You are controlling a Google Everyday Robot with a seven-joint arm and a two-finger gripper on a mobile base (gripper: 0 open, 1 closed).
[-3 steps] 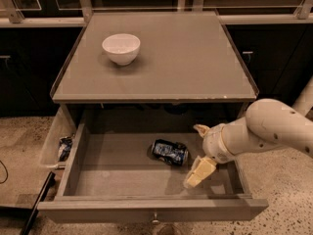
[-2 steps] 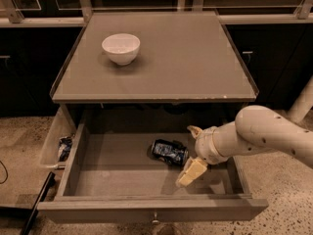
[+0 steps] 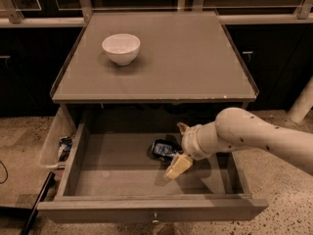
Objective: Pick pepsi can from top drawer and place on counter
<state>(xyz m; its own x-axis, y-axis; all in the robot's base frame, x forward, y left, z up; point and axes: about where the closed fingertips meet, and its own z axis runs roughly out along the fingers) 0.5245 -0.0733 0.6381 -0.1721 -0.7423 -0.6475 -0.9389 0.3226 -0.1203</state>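
- The drawer [image 3: 115, 173] is pulled out all the way and fills the lower middle of the frame, with its front panel along the bottom edge and a small knob [image 3: 155, 218] at the panel's centre.
- The can [image 3: 162, 149] lies on its side on the drawer floor, right of centre and toward the back, dark blue with pale markings.
- The claw [image 3: 175, 151] is down inside the drawer at the can's right end, reaching in from the right of the frame.
- Its 2 fingers are spread wide: 1 pale finger [image 3: 183, 128] shows above and behind the can, the other [image 3: 178, 166] angles down to the lower left in front of it.
- The can's right end sits in the gap between them; whether either finger touches it cannot be told.
- The white arm [image 3: 254, 135] runs from the claw to the right edge of the frame, over the drawer's right wall.
- The desk [image 3: 171, 62] is the flat grey top in the upper half, directly above the drawer's back.
- A white bowl [image 3: 121, 48] stands upright on the desk at its upper left, well apart from the can.
- A clear side bin [image 3: 51, 143] hangs at the drawer's left wall, holding a blue-and-white packet [image 3: 65, 148].
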